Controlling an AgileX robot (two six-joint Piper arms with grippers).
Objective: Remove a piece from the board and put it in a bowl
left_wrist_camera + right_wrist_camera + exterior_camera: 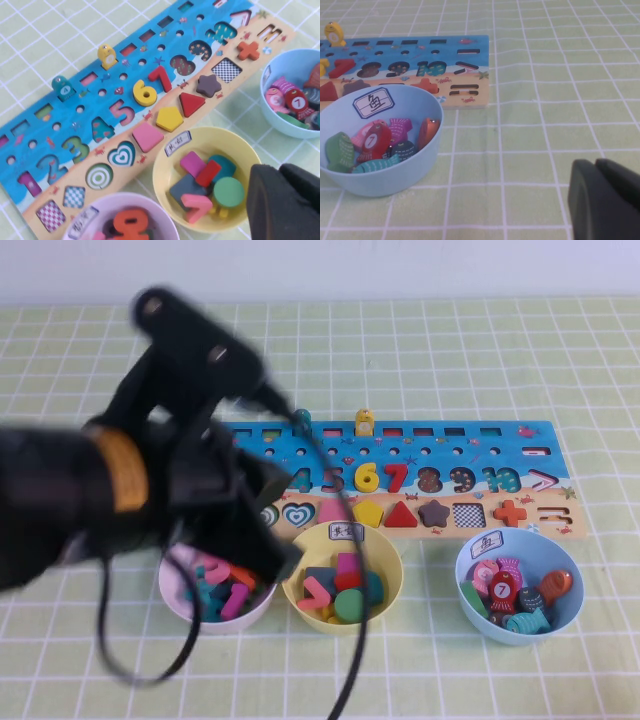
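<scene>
The green disc (349,605) lies flat in the pale yellow bowl (390,560) among several other pieces, and shows in the left wrist view (229,192) inside the yellow bowl (240,142). The long blue-and-sand board (500,445) lies behind the bowls; its round slot (99,175) beside the heart is empty. My left gripper (280,172) is shut and empty, raised high above the table; in the high view its tip (283,560) shows against the board, near the heart and the 4. My right gripper (596,167) is shut and empty over bare cloth right of the blue bowl.
A pink bowl (175,595) of pieces stands left of the yellow one, and a blue bowl (520,540) of fish pieces stands to the right. Two small pegs (364,422) stand on the board's back row. A green checked cloth (500,350) covers the table.
</scene>
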